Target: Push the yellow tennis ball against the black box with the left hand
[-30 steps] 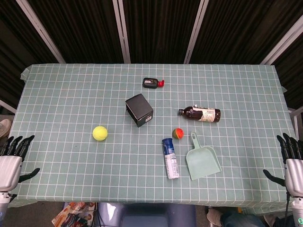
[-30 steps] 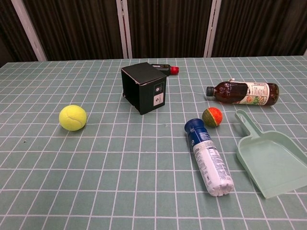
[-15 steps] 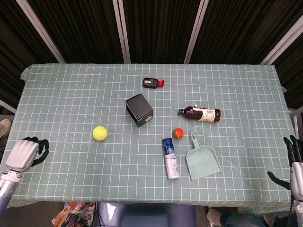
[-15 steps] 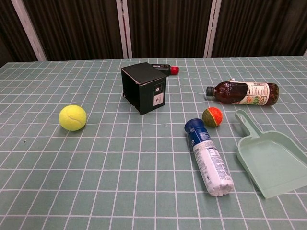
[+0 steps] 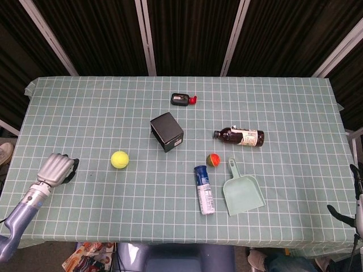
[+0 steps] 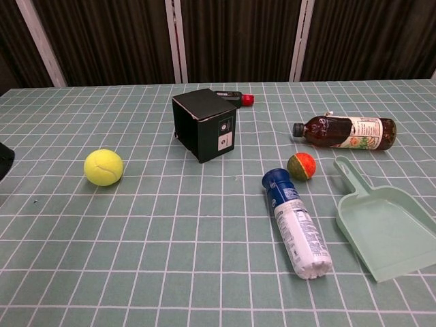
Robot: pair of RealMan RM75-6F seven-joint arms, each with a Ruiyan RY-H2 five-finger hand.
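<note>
Left hand (image 5: pixel 57 169) low over the table, fingers curled in, holding nothing, set on the ball's far side from the box (image 5: pixel 167 131). Ball (image 5: pixel 119 160) near it, untouched.

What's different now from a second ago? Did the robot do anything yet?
The left hand has come in from the table's left edge toward the yellow tennis ball, not touching it yet and holding nothing. The right hand has slid back, almost out of the head view. The ball, the black box, bottles and dustpan have not moved.
</note>
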